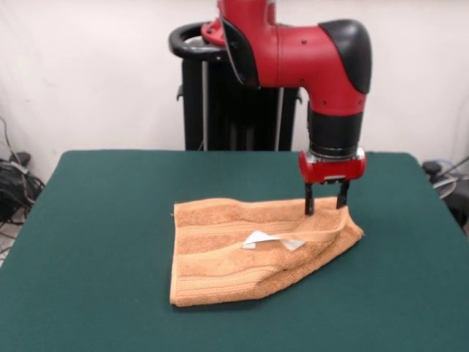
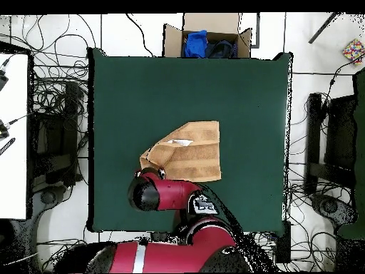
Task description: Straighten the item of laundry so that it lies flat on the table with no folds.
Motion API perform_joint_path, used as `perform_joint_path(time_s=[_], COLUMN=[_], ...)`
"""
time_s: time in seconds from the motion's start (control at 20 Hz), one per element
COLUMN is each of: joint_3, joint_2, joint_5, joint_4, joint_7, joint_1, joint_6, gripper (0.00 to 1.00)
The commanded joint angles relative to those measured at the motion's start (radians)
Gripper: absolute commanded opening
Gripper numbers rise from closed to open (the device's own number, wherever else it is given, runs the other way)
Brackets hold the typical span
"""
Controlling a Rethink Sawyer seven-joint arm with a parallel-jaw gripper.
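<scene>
towel (image 1: 242,246) mid-surface (image 1: 95,220), one corner folded over | gripper (image 1: 323,207) jaws released, straddling the raised fold | risk: shallow pinch slips, fold stays; deep pinch drags both layers

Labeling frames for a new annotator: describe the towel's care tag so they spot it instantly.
On the dark green table lies one orange-tan towel, partly folded over under the red arm's gripper. Along its diagonal fold sits the care tag: the only white patch on the cloth.
</scene>
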Motion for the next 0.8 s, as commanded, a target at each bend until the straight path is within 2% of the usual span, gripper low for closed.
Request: perform_joint_path(time_s=[0.05,0.45,0.8], joint_3=[0.041,0.043,0.033], joint_2=[0.031,0.042,0.017], joint_5=[0.036,0.073,0.085], joint_4=[-0.072,-0.112,-0.114], joint_7=[0.193,0.202,0.197], joint_1=[0.026,0.062,0.075], joint_6=[-0.034,-0.008,0.027], gripper=[1.00,1.00,1.00])
